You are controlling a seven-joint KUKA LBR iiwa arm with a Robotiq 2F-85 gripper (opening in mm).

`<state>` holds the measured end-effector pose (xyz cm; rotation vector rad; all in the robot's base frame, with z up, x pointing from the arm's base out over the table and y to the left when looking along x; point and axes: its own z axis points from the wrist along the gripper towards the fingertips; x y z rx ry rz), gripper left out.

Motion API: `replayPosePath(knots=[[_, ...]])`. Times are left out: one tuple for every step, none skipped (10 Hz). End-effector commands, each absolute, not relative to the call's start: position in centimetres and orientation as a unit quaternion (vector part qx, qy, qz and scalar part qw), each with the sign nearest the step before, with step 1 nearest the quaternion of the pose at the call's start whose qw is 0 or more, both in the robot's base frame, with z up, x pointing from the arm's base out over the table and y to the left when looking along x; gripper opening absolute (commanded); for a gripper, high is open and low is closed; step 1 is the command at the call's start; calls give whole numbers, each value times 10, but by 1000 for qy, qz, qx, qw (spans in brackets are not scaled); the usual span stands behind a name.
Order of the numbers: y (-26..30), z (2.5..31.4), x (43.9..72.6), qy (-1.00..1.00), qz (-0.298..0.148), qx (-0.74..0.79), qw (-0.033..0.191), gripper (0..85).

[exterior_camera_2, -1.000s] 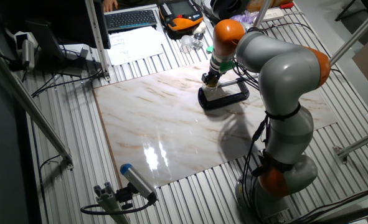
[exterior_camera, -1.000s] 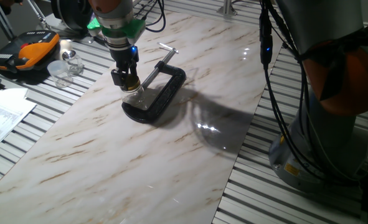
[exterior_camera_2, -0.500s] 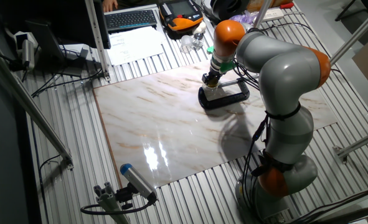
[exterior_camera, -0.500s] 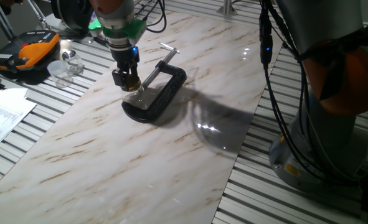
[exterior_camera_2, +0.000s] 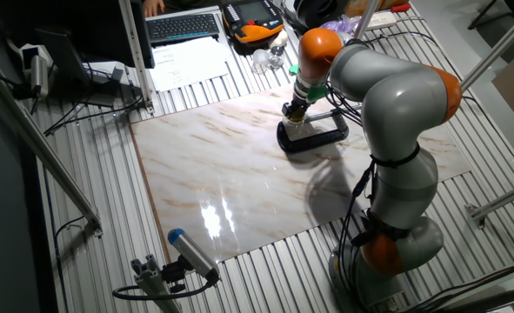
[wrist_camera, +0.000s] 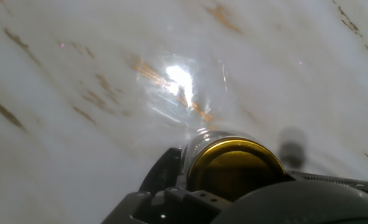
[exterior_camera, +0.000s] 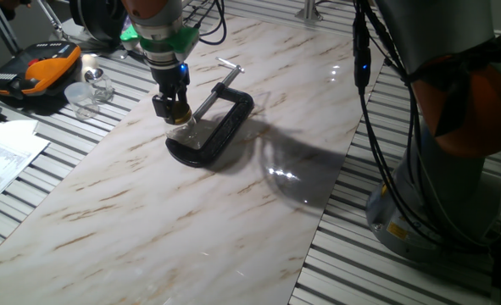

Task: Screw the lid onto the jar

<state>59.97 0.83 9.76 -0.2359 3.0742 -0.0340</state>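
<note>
My gripper [exterior_camera: 176, 111] points down over the black C-clamp [exterior_camera: 219, 127] and is shut on the gold-yellow lid [wrist_camera: 236, 165]. The lid sits right on top of the small clear glass jar [exterior_camera: 183, 132], which stands inside the clamp's frame. In the hand view the shiny round lid fills the lower middle, and the jar's glass body [wrist_camera: 177, 93] shows as faint glints beyond it. In the other fixed view the gripper [exterior_camera_2: 295, 111] stands at the clamp's left end [exterior_camera_2: 313, 136]. Whether the lid's threads have caught on the jar's neck is hidden.
The clamp lies on a marble-patterned board [exterior_camera: 191, 220] over a slatted metal table. An orange-black case [exterior_camera: 38, 72], clear plastic containers [exterior_camera: 89, 89] and papers [exterior_camera: 0, 161] lie at the left. The arm's base [exterior_camera: 453, 169] and cables stand at the right.
</note>
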Motion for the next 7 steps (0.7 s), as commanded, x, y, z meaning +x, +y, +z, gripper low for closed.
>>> replayPosePath(knots=[[8,97,600,997,-11,-77,29,0],[8,97,600,997,-10,-76,29,0],[8,97,600,997,-10,-76,29,0],[8,97,600,997,-9,-75,30,0],[8,96,600,997,-9,-75,30,0],[8,96,600,997,-9,-75,30,0],[8,96,600,997,-9,-74,30,0]])
